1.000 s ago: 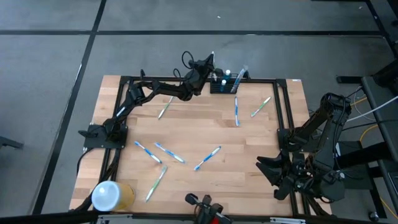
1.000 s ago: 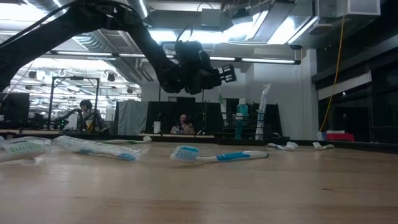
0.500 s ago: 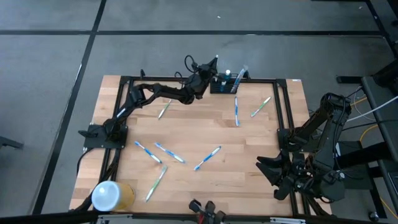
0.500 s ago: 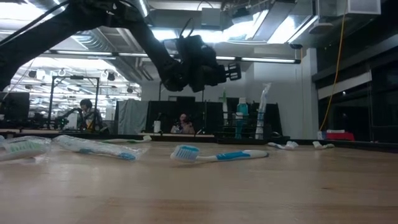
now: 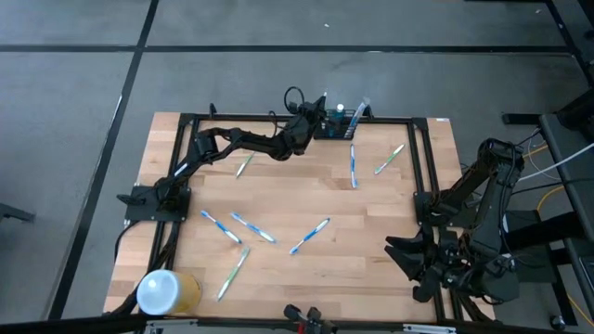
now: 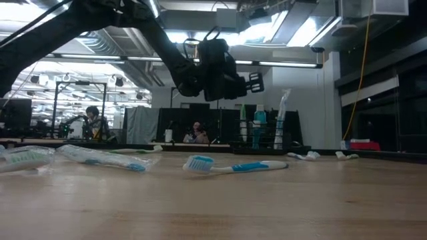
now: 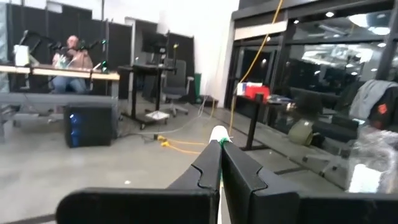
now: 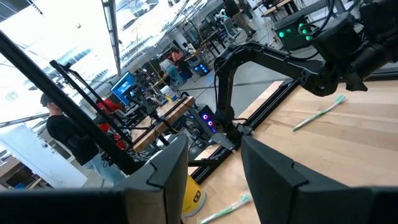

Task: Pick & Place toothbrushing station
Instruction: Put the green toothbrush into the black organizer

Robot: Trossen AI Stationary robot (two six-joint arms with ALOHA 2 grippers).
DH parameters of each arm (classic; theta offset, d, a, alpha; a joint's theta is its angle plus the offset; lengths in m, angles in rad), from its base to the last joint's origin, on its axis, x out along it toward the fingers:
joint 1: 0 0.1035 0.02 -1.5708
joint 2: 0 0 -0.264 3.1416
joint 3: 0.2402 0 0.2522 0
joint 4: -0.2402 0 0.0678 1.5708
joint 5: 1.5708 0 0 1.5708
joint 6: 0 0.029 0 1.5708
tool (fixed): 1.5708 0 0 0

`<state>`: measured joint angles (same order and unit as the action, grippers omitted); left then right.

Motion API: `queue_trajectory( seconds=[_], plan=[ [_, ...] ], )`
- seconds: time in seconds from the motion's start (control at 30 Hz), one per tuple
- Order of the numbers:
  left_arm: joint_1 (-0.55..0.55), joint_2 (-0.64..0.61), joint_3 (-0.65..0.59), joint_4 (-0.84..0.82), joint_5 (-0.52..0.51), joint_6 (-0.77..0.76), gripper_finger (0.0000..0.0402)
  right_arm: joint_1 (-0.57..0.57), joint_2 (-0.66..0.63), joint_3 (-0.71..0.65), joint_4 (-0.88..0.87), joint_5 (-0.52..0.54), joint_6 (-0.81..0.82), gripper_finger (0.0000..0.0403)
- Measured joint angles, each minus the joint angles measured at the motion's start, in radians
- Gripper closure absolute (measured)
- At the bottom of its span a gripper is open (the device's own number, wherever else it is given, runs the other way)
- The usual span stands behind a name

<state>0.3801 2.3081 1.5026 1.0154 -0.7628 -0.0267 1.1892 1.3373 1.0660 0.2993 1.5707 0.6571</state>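
Note:
The toothbrushing station (image 5: 336, 126) is a small black rack at the table's far edge, with a few brushes standing in it; in the low view the station (image 6: 267, 137) shows behind the table. My left gripper (image 5: 314, 113) hovers just left of it, shut on a thin toothbrush whose white and green tip (image 7: 219, 134) pokes out between the fingers (image 7: 205, 168). In the low view this gripper (image 6: 253, 81) hangs above the rack's left end. My right gripper (image 5: 401, 254) waits at the near right edge, open and empty, its fingers (image 8: 169, 167) spread.
Several toothbrushes lie loose on the wood: a green one (image 5: 245, 165), a blue one (image 5: 353, 165), another green one (image 5: 389, 159) and more near the middle (image 5: 252, 226). A white-topped yellow cylinder (image 5: 165, 291) stands at the near left corner. People sit in the room beyond (image 6: 93, 124).
My left gripper has moved right, closer to the rack, still holding the toothbrush. The right arm has stayed put.

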Motion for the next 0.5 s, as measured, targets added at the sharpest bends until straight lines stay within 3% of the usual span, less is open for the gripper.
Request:
queue_trajectory(
  seconds=[0.5],
  plan=[
    [-0.016,-0.002,0.000,-0.113,-0.002,-0.092,0.0397,0.011,0.000,0.000,0.000,0.000,-0.006,0.0250]
  ],
)
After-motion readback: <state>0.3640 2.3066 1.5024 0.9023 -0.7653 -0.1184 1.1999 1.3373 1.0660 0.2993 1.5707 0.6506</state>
